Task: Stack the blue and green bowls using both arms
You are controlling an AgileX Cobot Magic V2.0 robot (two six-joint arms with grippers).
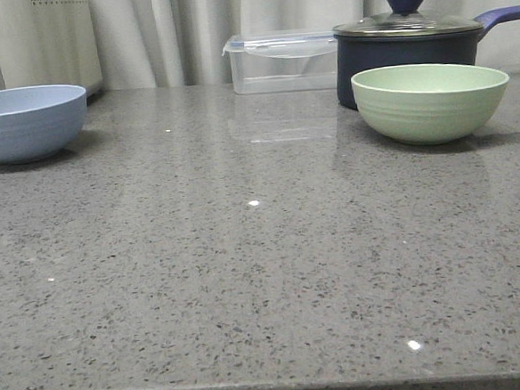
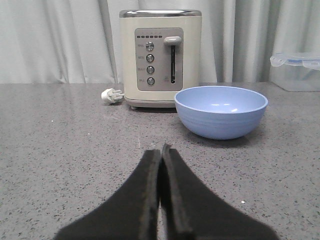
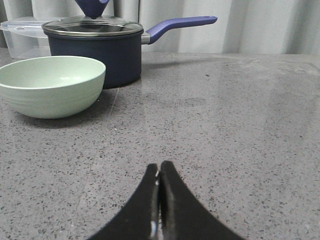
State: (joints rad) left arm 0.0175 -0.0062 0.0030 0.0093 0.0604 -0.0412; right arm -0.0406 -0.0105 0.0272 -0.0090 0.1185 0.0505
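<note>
The blue bowl [image 1: 25,122] stands upright at the far left of the grey counter; it also shows in the left wrist view [image 2: 221,111], in front of a toaster. The green bowl [image 1: 430,101] stands upright at the right, just in front of the navy saucepan; it also shows in the right wrist view [image 3: 51,85]. My left gripper [image 2: 161,150] is shut and empty, low over the counter, well short of the blue bowl. My right gripper [image 3: 159,167] is shut and empty, apart from the green bowl. Neither arm shows in the front view.
A dark navy lidded saucepan [image 1: 410,46] with a blue handle stands behind the green bowl. A clear lidded plastic box [image 1: 282,61] sits at the back middle. A cream toaster [image 2: 160,57] with a loose plug [image 2: 111,95] stands behind the blue bowl. Curtains hang behind.
</note>
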